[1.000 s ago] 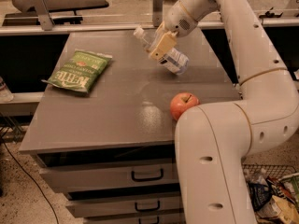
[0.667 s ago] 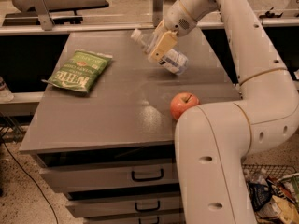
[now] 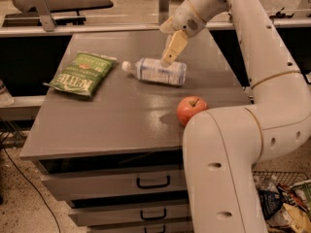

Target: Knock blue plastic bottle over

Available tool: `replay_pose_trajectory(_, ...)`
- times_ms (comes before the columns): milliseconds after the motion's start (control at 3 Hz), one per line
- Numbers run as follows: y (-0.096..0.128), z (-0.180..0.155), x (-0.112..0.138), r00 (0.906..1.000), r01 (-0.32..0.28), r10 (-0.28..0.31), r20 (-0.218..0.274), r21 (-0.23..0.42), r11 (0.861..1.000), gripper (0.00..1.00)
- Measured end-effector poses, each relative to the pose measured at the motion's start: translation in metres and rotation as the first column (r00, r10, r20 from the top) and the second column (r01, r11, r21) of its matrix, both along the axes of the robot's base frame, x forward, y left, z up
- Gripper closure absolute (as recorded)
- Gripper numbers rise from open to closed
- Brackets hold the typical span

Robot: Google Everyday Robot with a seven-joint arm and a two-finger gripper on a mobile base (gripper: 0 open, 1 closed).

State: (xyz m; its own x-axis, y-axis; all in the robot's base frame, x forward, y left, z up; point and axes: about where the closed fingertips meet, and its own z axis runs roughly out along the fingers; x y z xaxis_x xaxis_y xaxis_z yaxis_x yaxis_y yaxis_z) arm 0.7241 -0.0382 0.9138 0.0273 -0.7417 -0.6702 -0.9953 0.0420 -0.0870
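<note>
The blue plastic bottle (image 3: 158, 71) lies on its side on the grey table (image 3: 116, 115), white cap pointing left. It is clear, with a pale blue-and-white label round its middle. My gripper (image 3: 171, 53) hangs just above the bottle's right part, its tan fingers (image 3: 173, 46) pointing down at the bottle. The white arm comes in from the upper right and curves down the right side of the view.
A green chip bag (image 3: 81, 74) lies on the left of the table. A red apple (image 3: 191, 109) stands near the front right edge, beside my arm's lower link. Drawers (image 3: 146, 182) sit under the table. A bin of rubbish (image 3: 286, 203) is at lower right.
The bottle was tilted under the gripper, cap up to the left; now it lies flat on the table. The gripper has opened wider.
</note>
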Motion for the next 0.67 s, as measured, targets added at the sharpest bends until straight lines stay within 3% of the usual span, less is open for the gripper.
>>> replay_pose_trajectory(333,-0.011,0.007,0.000,0.9996,0.027,-0.027,0.007,0.022,0.999,0.00)
replay_pose_trajectory(667,-0.048,0.030,0.002,0.9925,0.114,-0.119,0.026,0.144,0.983,0.00)
